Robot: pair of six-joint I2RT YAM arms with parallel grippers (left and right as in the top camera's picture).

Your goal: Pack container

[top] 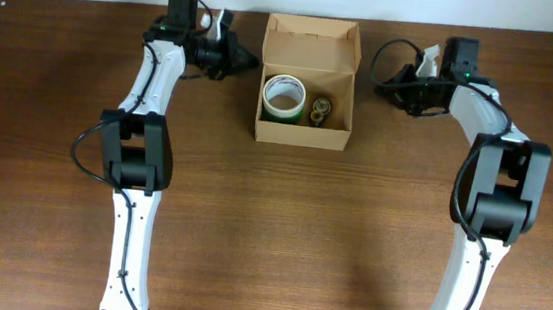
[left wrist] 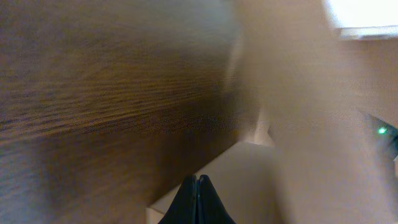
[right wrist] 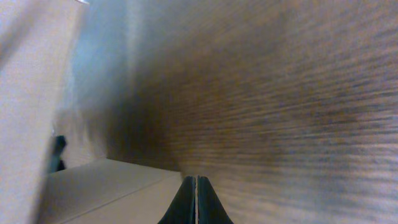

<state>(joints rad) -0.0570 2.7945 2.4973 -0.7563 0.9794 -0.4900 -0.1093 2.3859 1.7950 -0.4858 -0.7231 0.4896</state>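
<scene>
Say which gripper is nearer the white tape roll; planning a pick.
Left. Left gripper: just outside the container wall beside the white tape roll. Right gripper: beyond the opposite wall.

Wooden table, dark brown, grain running left to right. One brown cardboard box rests directly on it, near the far edge at mid-width, its lid open toward the far side.

Left hand and right hand both closed, empty.
</scene>
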